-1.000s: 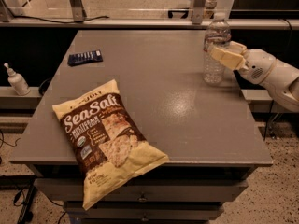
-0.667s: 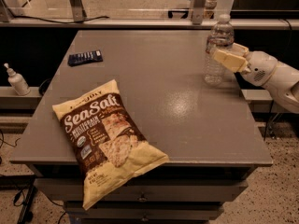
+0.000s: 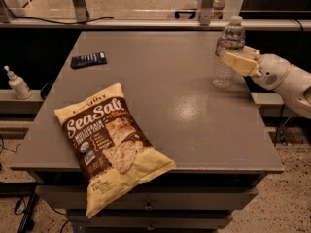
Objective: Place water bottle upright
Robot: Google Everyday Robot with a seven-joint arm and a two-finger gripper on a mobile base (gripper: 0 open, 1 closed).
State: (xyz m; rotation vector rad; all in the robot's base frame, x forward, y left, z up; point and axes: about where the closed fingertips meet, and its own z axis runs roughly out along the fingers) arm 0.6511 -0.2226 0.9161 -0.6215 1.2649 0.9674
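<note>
Gripper (image 3: 236, 59) over right edge of counter (image 3: 160, 81), jaws opening beside mid-body of water bottle (image 3: 222, 74) standing vertical near counter's far right corner, likely calling for straight sideways withdrawal.

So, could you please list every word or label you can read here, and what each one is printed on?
"SeaSalt": on the chip bag, in big white letters.
"MULTIGRAIN": same bag, just beneath.
"JULY": same bag, near its top edge.
Smaller print on the bag: too small to read.
Label on the water bottle, which has the gripper beside it: too blurred to read.
Marks on the dark flat pack: unreadable.
</note>
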